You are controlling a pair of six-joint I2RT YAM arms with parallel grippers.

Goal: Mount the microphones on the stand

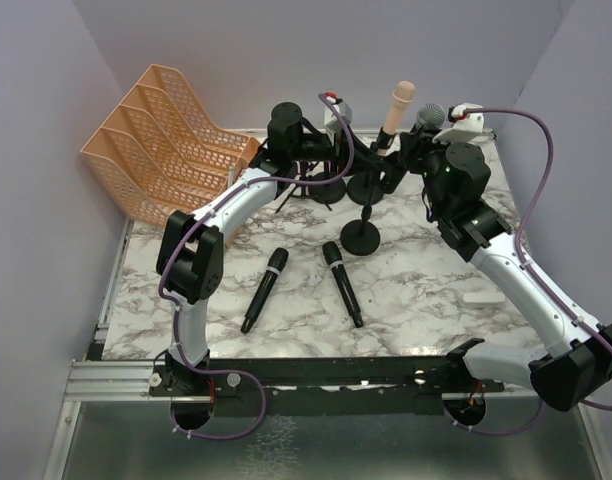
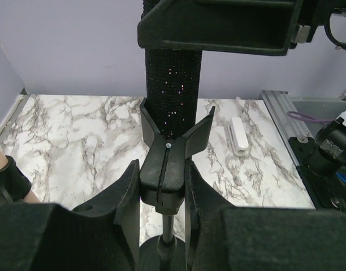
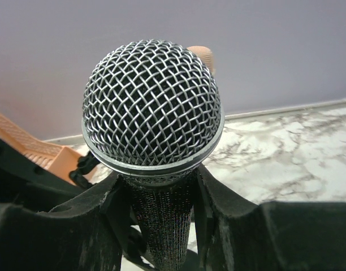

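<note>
Two black microphones lie on the marble table. A pale pink microphone stands upright in a stand clip at the back. My right gripper is shut on the black microphone with the silver mesh head, gripping its body just under the head. My left gripper is shut on a black stand clip. The body of that microphone sits in the clip's fork. The stand's rod runs down between the fingers.
Round black stand bases sit at the back centre. An orange file tray stands at the back left. A small white block lies on the right of the table. Lilac walls surround the table.
</note>
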